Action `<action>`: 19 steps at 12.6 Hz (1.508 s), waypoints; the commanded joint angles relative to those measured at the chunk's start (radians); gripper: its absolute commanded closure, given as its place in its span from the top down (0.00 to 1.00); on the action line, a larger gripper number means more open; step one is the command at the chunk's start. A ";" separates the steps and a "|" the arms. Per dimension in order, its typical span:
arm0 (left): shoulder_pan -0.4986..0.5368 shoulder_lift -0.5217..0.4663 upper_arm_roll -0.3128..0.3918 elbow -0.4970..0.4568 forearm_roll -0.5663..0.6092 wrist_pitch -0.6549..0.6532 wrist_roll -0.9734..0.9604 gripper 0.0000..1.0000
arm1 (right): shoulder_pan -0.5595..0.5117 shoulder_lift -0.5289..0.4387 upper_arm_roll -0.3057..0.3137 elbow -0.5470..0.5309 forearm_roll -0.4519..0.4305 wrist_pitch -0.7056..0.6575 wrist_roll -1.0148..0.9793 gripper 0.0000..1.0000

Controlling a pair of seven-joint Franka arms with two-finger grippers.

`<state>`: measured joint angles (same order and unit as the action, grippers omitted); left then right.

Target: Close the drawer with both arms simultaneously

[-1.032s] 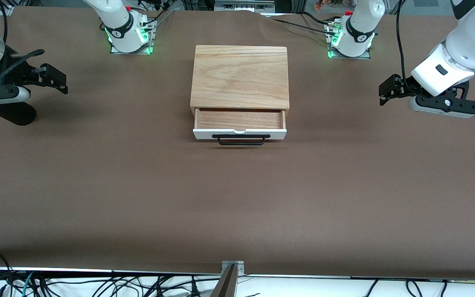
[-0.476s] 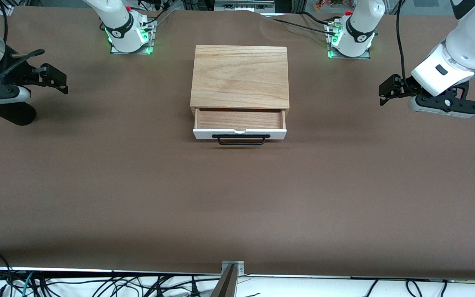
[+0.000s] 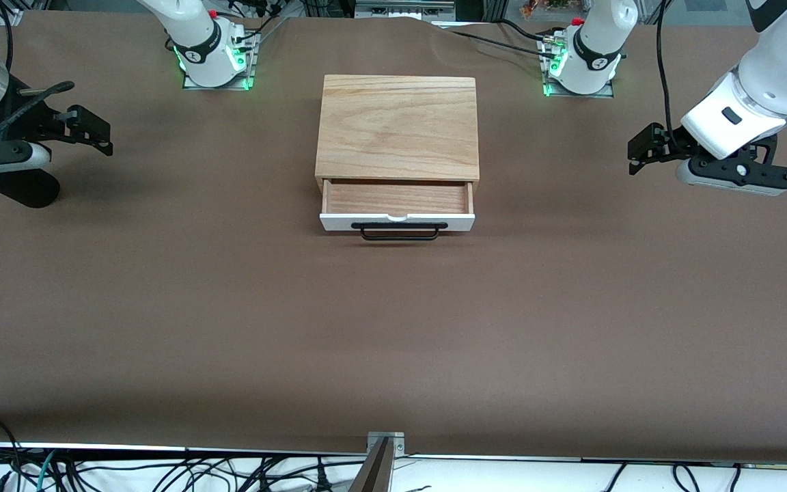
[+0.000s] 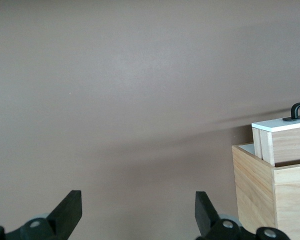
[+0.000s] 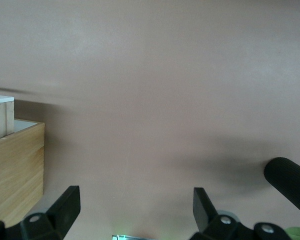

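Drawer [image 3: 397, 205] is sitting part open in wooden box [image 3: 397, 126]; rigid, likely light-sliding, best pushed on white front panel [image 3: 339, 221] beside bar handle [image 3: 399, 231]. Left gripper [image 4: 135, 210] and right gripper [image 5: 135, 207] are hovering wide open, empty, over table [image 3: 393, 328] at their own ends.

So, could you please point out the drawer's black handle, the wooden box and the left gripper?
black handle [image 3: 399, 232]: front view, middle of the bar.
wooden box [image 3: 397, 126]: front view, centre of its top.
left gripper [image 4: 135, 212]: left wrist view, midway between its open fingertips.

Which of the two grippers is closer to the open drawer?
The left gripper, though only slightly. It hangs over the table toward its own end, away from the drawer; the right gripper hangs farther off toward its end.
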<state>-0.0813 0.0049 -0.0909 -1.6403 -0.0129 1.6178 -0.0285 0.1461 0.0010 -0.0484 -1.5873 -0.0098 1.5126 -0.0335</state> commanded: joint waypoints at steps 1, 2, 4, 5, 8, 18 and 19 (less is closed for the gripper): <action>0.000 0.012 -0.003 0.031 -0.009 -0.022 0.013 1.00 | -0.002 -0.001 0.007 0.009 0.011 -0.009 0.014 1.00; 0.002 0.012 -0.007 0.030 -0.010 -0.022 0.015 1.00 | 0.003 -0.001 0.008 0.009 0.011 -0.002 0.014 1.00; -0.009 0.024 -0.018 0.031 -0.019 -0.018 0.013 1.00 | 0.004 0.001 0.008 0.010 0.020 0.003 0.012 1.00; -0.012 0.027 -0.024 0.031 -0.019 -0.015 0.012 1.00 | 0.004 0.001 0.008 0.010 0.034 0.007 0.012 1.00; -0.017 0.043 -0.029 0.045 -0.022 -0.007 0.004 1.00 | 0.007 0.001 0.010 0.010 0.036 0.021 0.004 1.00; -0.028 0.233 -0.036 0.192 -0.255 -0.004 0.015 1.00 | 0.013 0.137 0.012 0.013 0.125 0.003 -0.003 1.00; -0.029 0.259 -0.038 0.195 -0.274 -0.004 0.016 1.00 | 0.032 0.145 0.021 0.012 0.129 0.000 -0.003 1.00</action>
<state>-0.1083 0.2049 -0.1283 -1.4912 -0.2449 1.6253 -0.0285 0.1581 0.1307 -0.0386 -1.5917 0.1028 1.5284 -0.0369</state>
